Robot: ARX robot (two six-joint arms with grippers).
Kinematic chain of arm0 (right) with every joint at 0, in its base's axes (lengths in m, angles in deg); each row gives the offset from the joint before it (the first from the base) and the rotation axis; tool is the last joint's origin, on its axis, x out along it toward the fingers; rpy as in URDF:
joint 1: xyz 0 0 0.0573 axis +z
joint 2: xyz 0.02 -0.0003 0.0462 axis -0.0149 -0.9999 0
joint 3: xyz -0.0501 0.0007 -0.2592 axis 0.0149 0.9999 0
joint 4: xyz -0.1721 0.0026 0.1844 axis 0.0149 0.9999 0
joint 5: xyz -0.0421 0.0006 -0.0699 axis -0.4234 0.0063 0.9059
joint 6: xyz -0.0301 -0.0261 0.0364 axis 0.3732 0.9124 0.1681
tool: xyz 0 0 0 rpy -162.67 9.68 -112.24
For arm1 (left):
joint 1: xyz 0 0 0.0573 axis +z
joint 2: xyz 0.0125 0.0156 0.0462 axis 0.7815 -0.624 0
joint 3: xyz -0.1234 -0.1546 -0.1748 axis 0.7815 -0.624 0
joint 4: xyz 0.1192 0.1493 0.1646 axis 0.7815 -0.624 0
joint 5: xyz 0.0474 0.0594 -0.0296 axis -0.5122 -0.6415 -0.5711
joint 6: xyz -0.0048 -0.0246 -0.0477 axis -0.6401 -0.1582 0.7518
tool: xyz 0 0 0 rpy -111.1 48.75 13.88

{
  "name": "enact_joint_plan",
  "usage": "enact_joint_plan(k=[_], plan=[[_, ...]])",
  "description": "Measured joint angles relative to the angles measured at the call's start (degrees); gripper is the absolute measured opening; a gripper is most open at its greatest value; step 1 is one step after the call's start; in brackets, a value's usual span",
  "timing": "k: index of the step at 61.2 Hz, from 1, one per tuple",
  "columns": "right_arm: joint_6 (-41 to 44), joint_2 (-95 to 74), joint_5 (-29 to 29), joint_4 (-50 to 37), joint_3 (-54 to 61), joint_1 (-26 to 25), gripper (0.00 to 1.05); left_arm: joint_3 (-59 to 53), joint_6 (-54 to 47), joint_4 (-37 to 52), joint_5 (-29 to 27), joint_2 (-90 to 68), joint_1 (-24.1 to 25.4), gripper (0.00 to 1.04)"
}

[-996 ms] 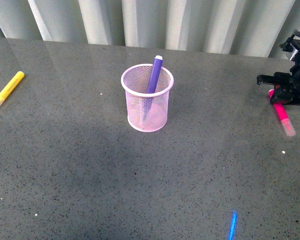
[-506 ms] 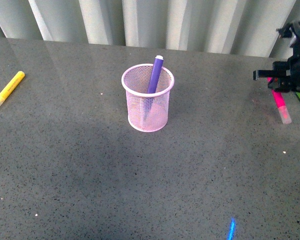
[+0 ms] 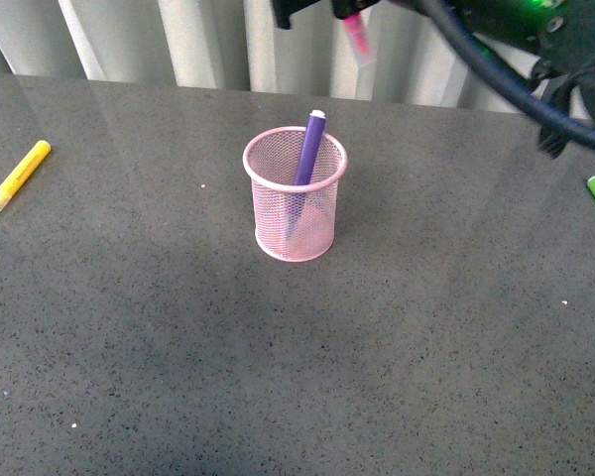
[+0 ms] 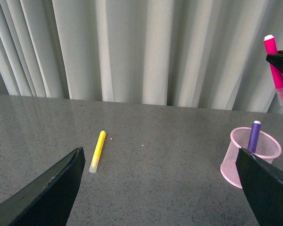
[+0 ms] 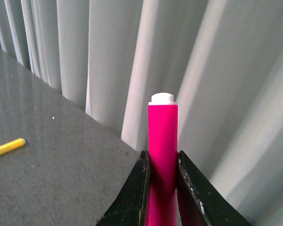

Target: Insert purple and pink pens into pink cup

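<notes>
Dark speckled table [image 3: 178,347], pale pleated curtain [image 3: 208,40] behind. I read right gripper [image 5: 162,162] clamped on pink pen [image 5: 162,132], held aloft; left gripper [image 4: 158,157] jaws wide apart.

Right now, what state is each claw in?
Left claw: open, holding nothing.
Right claw: closed on the pink pen.

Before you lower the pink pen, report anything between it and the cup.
Nothing visible stands between them. The right gripper holds the pink pen in the air, higher than the cup. The purple pen leans inside against the rim, leaving most of the opening free.
</notes>
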Motion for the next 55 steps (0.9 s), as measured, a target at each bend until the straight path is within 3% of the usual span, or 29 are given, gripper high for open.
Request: enact_joint_plan(k=[24, 55], plan=[[-8.55, -6.82, 1.53, -5.53, -1.99, 5.40, 0.11, 0.00, 0.00, 0.00, 0.00, 0.00, 0.00, 0.98], [-10.14, -9.92, 2.23, -6.64, -2.89, 6.45, 0.11, 0.00, -0.02, 0.00, 0.00, 0.00, 0.00, 0.98]])
